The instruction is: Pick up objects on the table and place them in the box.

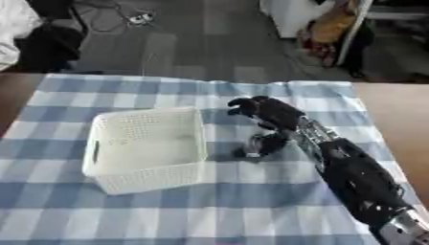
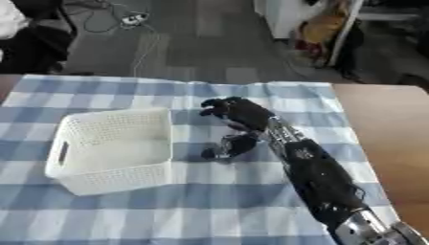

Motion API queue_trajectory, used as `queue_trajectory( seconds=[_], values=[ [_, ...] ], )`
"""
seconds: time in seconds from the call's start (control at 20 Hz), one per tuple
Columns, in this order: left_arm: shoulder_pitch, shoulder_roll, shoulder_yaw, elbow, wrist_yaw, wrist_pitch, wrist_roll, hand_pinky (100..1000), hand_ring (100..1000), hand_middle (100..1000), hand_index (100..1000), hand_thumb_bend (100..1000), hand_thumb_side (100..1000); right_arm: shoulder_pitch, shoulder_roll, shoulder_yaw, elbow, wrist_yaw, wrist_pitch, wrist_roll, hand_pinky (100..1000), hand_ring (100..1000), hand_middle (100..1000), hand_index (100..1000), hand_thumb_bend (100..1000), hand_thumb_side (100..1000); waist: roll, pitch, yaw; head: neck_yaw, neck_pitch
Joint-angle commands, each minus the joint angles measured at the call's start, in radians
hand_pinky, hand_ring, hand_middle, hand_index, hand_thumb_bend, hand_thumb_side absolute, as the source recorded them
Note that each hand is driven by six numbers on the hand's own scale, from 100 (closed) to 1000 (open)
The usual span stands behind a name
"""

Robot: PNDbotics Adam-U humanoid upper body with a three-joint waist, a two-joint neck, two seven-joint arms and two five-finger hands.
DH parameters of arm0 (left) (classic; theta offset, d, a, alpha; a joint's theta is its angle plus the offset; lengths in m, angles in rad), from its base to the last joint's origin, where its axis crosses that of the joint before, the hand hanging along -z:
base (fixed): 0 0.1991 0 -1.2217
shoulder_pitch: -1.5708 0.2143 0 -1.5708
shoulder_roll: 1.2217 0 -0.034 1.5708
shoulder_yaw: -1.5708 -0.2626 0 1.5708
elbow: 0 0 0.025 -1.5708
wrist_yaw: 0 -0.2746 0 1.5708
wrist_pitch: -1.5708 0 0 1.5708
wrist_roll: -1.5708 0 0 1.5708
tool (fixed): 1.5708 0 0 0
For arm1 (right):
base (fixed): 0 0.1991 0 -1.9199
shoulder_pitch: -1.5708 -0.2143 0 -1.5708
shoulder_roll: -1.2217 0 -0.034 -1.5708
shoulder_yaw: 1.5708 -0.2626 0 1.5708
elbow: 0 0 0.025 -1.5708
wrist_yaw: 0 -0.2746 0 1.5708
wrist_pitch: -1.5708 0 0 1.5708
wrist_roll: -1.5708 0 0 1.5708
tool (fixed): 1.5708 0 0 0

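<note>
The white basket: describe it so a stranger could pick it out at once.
Start from the blue and white checked cloth covering the table. On its left half sits the white basket, rectangular, with perforated walls and a slot handle in its left side. It is the only container there, and the black right hand hovers just to its right.

lab or office | grey carpet floor [image 1: 193, 43] | loose cables [image 1: 126, 19] | checked tablecloth [image 1: 251, 210]
</note>
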Motion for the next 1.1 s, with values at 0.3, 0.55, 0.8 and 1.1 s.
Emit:
queue_trajectory(
  seconds=[0.3, 0.55, 0.8, 1.1],
  values=[
    [-0.018, 0.0, -0.001, -0.011, 0.005, -0.001, -0.006, 773, 610, 939, 743, 103, 884, -0.006, -0.007, -0.005, 0.011, 0.042, -0.011, -0.01, 762, 763, 887, 878, 692, 1000, 0.004, -0.01, 0.005, -0.009, -0.016],
    [-0.018, 0.001, 0.0, -0.011, 0.005, -0.001, -0.007, 771, 610, 939, 742, 103, 883, -0.005, -0.004, -0.002, 0.013, 0.057, -0.02, -0.01, 626, 722, 877, 875, 682, 1000, 0.004, -0.01, 0.004, -0.008, -0.014],
    [-0.017, 0.001, 0.0, -0.011, 0.005, -0.001, -0.007, 769, 611, 940, 743, 103, 883, -0.003, -0.003, -0.003, 0.016, 0.066, -0.026, -0.007, 536, 694, 869, 874, 676, 1000, 0.005, -0.012, 0.002, -0.006, -0.014],
    [-0.016, 0.002, 0.0, -0.011, 0.005, -0.001, -0.006, 768, 611, 941, 742, 102, 883, 0.0, -0.001, -0.004, 0.021, 0.06, -0.034, -0.009, 276, 550, 817, 851, 683, 1000, 0.006, -0.011, 0.0, -0.004, -0.013]
  ],
)
